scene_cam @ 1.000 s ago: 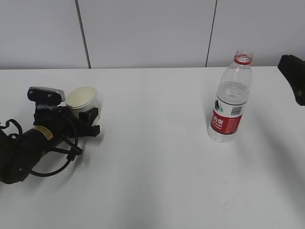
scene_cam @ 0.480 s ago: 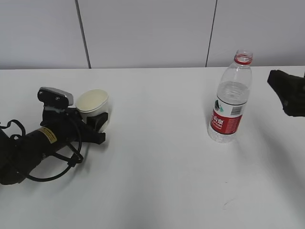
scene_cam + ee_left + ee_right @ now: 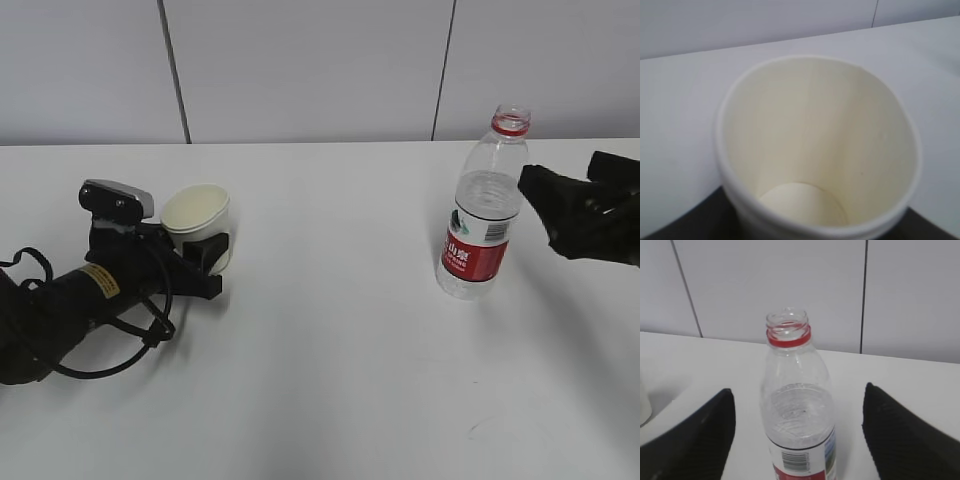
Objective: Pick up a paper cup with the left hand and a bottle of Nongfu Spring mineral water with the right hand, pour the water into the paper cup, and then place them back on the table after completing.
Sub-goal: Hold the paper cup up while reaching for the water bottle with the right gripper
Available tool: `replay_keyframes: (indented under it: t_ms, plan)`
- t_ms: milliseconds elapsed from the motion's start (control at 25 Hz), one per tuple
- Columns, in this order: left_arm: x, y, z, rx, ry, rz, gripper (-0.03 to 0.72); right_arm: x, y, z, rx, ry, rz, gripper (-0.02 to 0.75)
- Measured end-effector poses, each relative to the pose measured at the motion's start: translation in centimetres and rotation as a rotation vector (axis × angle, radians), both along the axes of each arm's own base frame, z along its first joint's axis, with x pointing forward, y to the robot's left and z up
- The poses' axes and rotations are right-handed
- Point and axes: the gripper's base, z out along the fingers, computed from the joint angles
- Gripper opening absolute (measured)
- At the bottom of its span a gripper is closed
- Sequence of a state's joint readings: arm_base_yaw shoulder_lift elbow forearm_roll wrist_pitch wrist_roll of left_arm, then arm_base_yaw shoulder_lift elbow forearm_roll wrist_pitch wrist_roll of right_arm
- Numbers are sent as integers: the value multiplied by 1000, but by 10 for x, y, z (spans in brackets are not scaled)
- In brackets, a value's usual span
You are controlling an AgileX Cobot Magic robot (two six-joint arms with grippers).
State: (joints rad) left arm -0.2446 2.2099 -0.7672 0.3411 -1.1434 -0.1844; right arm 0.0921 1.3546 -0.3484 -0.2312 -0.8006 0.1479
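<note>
The white paper cup (image 3: 196, 215) stands upright at the left of the table (image 3: 330, 380). My left hand, the arm with the yellow sticker, has its gripper (image 3: 213, 265) shut on it. In the left wrist view the empty cup (image 3: 815, 150) fills the frame. The uncapped bottle (image 3: 480, 215) with a red label stands at the right, with water (image 3: 486, 200) in it up to its shoulder. My right gripper (image 3: 558, 172) is open just right of the bottle, apart from it. In the right wrist view the bottle (image 3: 797, 415) stands ahead between the spread fingers (image 3: 705, 440).
Loose black cables (image 3: 110, 345) hang from the left arm onto the table. A grey panelled wall (image 3: 300, 70) runs behind the table's far edge.
My right gripper has moved left, from the frame's edge to close beside the bottle. The left gripper with the cup shifted slightly right a second ago and has since stayed put.
</note>
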Motion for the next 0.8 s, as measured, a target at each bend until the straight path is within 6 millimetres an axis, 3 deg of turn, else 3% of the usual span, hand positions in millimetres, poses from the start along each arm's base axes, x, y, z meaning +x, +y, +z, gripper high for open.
replay_keyframes:
  t_ms: [800]
  plan:
    - [-2,-3,0,8,-2,-42,368,31,6,-40,67,58,24,596]
